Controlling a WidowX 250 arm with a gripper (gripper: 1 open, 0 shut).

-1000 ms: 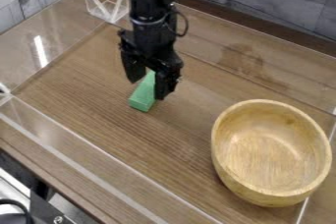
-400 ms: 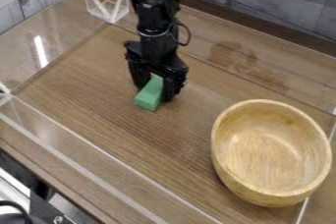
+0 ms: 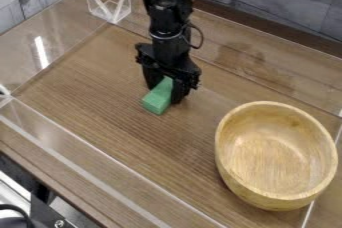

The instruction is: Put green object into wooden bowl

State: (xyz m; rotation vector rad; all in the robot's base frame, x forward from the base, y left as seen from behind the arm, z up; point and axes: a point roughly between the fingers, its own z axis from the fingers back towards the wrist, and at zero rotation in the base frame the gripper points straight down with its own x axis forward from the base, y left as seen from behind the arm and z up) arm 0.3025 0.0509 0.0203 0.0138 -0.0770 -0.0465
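Wooden table with clear low walls fills the view, and grey boards stand behind it. Compared with a second ago, the gripper is now lower and a little nearer to the wooden bowl, and its jaws, which stood wide around the block, are now clenched on the green object. I judge the grasp is made, so lifting comes next. The block is on the table, well apart from the bowl, up and to its left. The arm comes from above, pointing straight down.
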